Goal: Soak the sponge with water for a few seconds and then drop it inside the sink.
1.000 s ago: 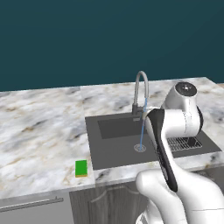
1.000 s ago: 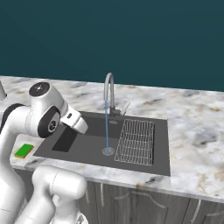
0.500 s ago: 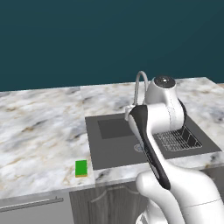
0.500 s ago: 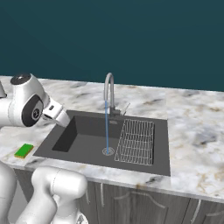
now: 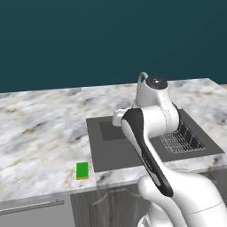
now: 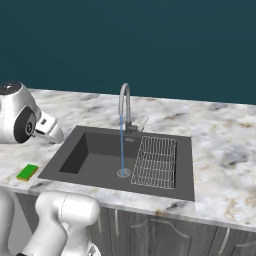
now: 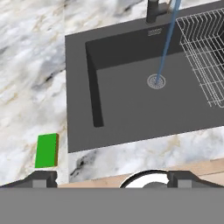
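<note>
Jaws stand wide apart with nothing between them, the gripper hanging above the sink's near front edge. Sponge lies flat on the marble counter just beside the sink's front left corner, untouched. Water streams from the faucet straight onto the drain; wire rack sits in the sink's right part

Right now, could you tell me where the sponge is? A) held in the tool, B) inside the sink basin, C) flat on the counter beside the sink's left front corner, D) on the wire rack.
C: the sponge lies flat on the marble counter, just outside the sink, apart from the water and the wire rack.
</note>
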Controlling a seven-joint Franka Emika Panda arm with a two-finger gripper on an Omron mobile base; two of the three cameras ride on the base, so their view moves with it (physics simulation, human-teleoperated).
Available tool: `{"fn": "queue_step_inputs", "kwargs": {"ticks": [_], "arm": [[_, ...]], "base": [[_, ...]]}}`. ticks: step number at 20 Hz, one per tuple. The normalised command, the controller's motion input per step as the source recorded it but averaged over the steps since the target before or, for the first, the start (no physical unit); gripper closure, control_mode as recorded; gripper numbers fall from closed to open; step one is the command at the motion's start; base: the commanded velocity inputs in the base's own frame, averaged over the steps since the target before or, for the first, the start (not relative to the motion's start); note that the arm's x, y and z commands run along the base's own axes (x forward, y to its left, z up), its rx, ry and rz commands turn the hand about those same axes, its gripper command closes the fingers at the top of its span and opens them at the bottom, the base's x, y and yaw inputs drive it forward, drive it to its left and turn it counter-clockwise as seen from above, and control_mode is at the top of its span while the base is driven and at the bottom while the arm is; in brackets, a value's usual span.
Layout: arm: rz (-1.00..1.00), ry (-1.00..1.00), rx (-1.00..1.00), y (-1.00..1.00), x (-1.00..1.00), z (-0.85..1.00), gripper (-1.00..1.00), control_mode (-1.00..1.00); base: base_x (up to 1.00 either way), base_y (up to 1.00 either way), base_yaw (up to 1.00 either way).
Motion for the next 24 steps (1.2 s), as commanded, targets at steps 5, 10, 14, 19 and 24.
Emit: {"fn": "queue_step_inputs", "kwargs": {"ticks": [5,10,14,19,24], "arm": [[0.11,0.00,0.04,0.47,-0.24,-0.01,-1.00,-1.00],[0.08,0.00,0.04,0.42,-0.22,-0.08,-1.00,-1.00],[0.01,0.00,0.00,0.30,-0.05,-0.23,-1.00,-1.00],[0.00,0.00,0.00,0.22,0.00,-0.24,-1.00,-1.00],[0.00,0.00,0.00,0.13,0.00,-0.23,-1.00,-1.00]], "base": [[0.00,0.00,0.00],[0.00,0.00,0.00],[0.00,0.00,0.00],[0.00,0.00,0.00],[0.00,0.00,0.00]]}}
